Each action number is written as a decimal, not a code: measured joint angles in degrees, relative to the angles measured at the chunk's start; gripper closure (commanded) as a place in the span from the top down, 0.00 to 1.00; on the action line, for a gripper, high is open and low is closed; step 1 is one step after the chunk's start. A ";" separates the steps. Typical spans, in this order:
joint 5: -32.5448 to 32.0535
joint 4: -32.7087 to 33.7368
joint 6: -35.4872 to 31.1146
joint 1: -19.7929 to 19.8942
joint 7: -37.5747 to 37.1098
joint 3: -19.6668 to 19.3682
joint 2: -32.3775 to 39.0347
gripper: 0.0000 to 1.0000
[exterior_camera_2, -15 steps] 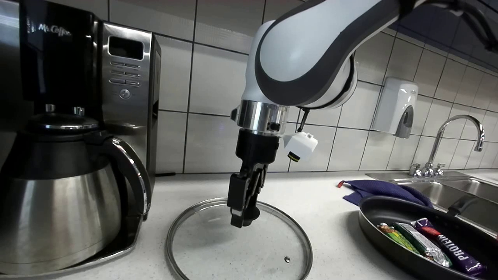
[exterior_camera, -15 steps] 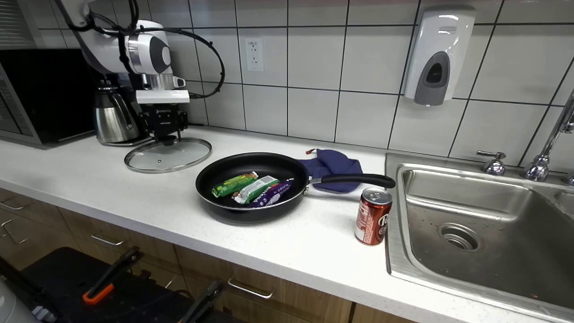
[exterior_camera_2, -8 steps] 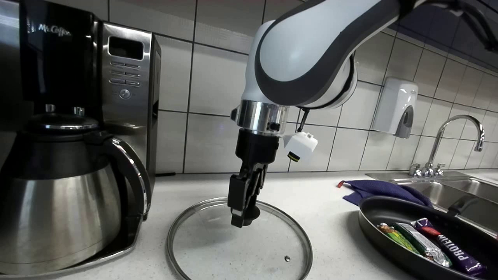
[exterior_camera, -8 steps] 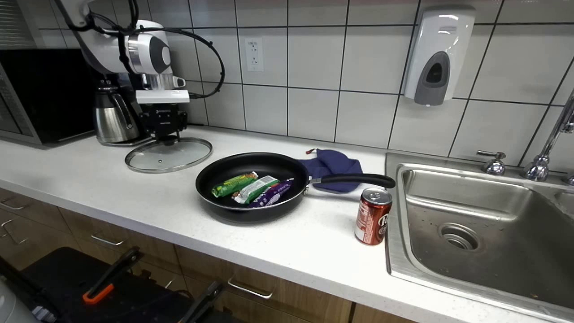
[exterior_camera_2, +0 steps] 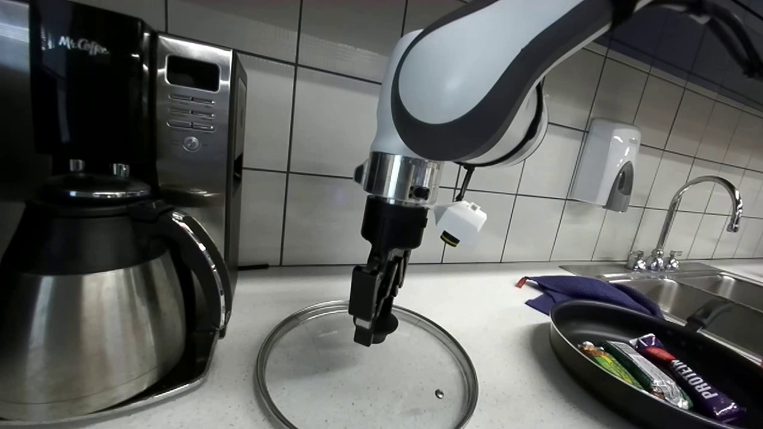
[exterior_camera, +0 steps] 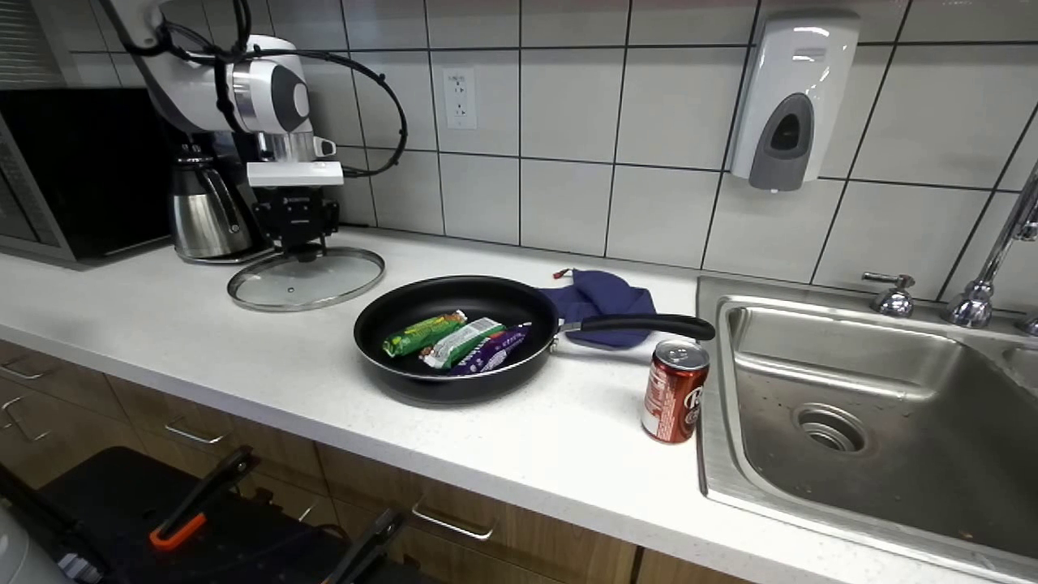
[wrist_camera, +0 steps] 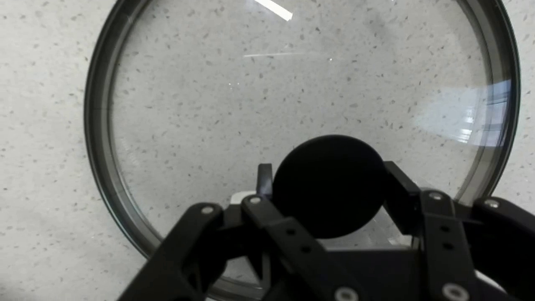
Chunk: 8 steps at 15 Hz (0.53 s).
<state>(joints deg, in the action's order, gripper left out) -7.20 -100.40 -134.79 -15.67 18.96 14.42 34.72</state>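
My gripper [exterior_camera: 305, 243] points down at the left of the counter, and its fingers also show in an exterior view [exterior_camera_2: 371, 336]. In the wrist view my gripper [wrist_camera: 328, 179] has its two fingers on opposite sides of a round black knob [wrist_camera: 330, 205], shut on it. The knob belongs to a round clear glass lid [wrist_camera: 292, 96] with a metal rim. The lid shows in both exterior views [exterior_camera: 324, 280] [exterior_camera_2: 334, 387], nearly level and very close to the counter. I cannot tell whether its rim touches the counter.
A black frying pan [exterior_camera: 519, 304] holds several wrapped bars [exterior_camera: 462, 342]. A purple cloth [exterior_camera: 604, 292] lies behind its handle. A red can [exterior_camera: 675, 397] stands by the sink [exterior_camera: 718, 454]. A coffee maker [exterior_camera_2: 197, 143] with a steel carafe [exterior_camera_2: 101, 322] stands beside the lid. A microwave [exterior_camera: 81, 162] is behind.
My gripper and the lid have shifted together very slightly upward. The lid moves with the fingers. The pan, bars, can and cloth have not moved.
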 measured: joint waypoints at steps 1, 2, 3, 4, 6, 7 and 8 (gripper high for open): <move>0.00 -0.01 -0.29 0.00 0.00 0.02 -0.10 0.39; 0.00 -0.02 -0.65 0.00 0.00 0.02 -0.29 0.39; 0.00 -0.05 -0.96 0.00 0.00 0.02 -0.58 0.39; -0.01 -0.11 -1.15 0.00 0.00 0.01 -1.00 0.39; -0.01 -0.31 -1.22 0.01 0.10 0.01 -2.16 0.39; 0.00 -0.47 -1.22 0.06 0.34 0.02 -2.80 0.39; 0.02 -0.69 -1.21 0.15 0.60 0.03 -3.47 0.39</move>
<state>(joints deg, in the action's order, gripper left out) -7.18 -101.09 -136.00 -15.53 19.56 14.45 31.26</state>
